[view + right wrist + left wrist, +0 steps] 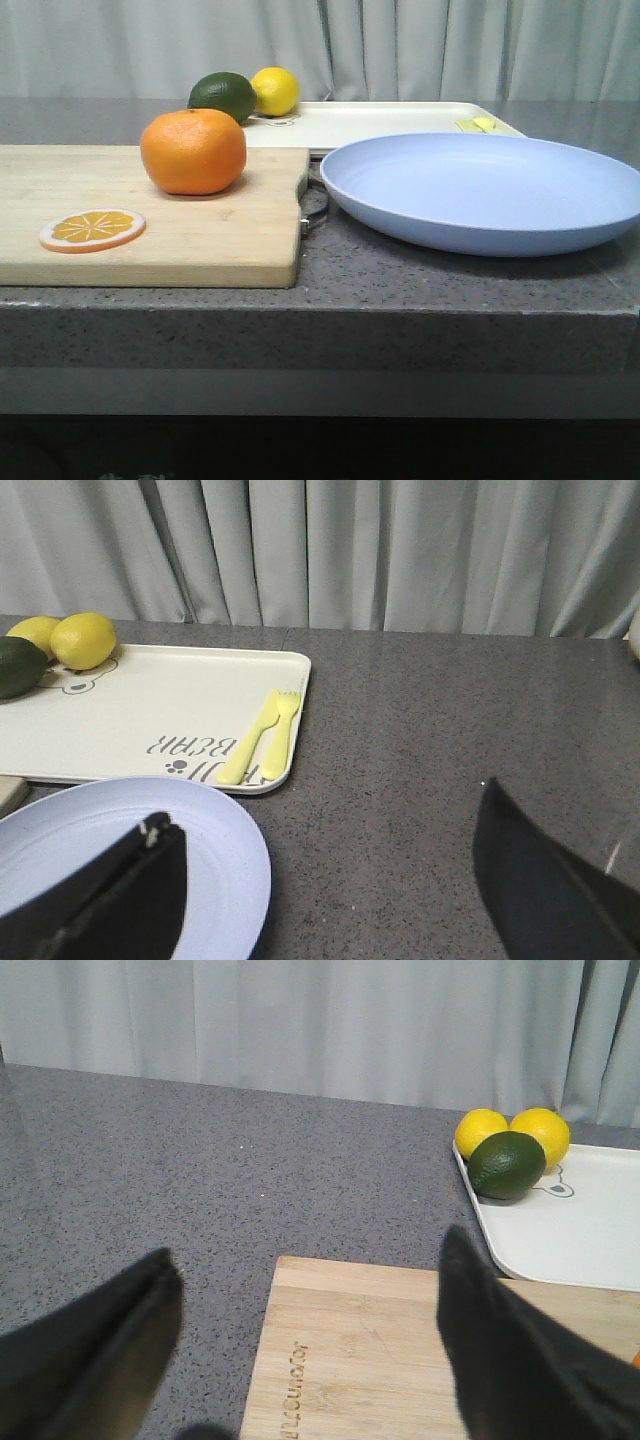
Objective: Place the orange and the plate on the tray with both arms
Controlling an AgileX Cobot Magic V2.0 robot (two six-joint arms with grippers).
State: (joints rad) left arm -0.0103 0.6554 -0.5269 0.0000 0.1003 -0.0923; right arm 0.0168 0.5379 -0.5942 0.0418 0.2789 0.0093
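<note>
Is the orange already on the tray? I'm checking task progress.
No, the orange sits on the wooden cutting board, while the tray lies farther back.

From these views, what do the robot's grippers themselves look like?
Only the fingers show, in the wrist views. The left gripper has two matte black fingers, broad at the base and tapering to blunt tips. The right gripper looks the same, with a small pale scuff or mark on one finger. No cables, labels or arm links are visible, and neither arm appears in the front view.
</note>
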